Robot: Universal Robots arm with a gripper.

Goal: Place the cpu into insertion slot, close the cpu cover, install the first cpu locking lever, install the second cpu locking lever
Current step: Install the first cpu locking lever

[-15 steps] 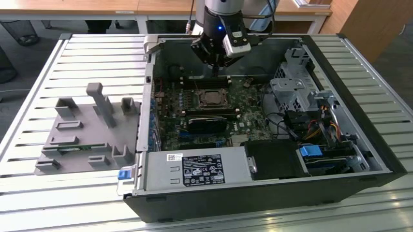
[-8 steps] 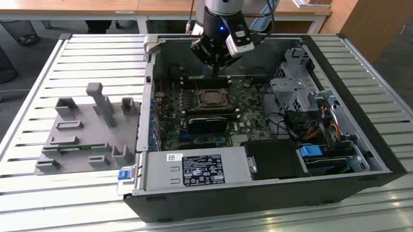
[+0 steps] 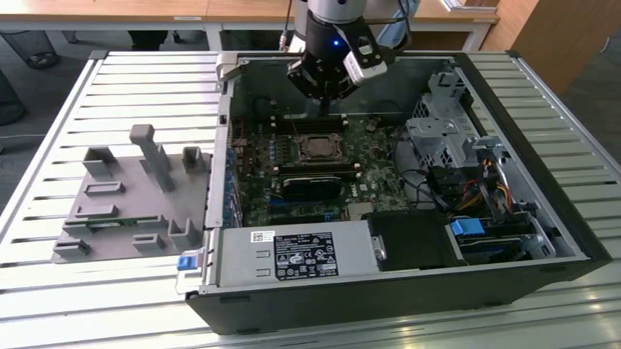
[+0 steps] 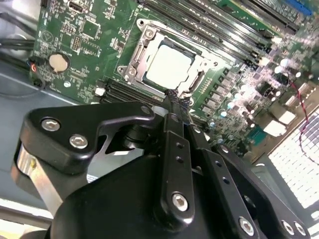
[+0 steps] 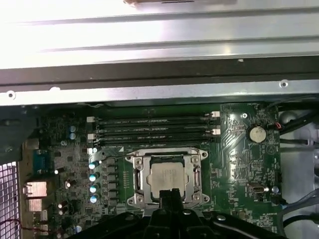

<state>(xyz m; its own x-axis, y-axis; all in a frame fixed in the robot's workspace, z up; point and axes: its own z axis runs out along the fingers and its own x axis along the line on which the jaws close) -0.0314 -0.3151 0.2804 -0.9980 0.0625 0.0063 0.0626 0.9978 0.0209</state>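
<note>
A locking lever (image 5: 113,157) is best pressed down steadily and tucked under its hook (a judgement only), with the chip face spared. The fingers (image 4: 172,134) are closed together just beside the cpu cover (image 5: 197,172). The cpu (image 5: 167,178), dull silver and square, is seen lying flat within that cover.

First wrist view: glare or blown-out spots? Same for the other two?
First wrist view: slatted table washes to white, circuit board dim. Second wrist view: cpu face glares pale, vent grille blown out. Exterior view: even light, no harsh glare.
</note>
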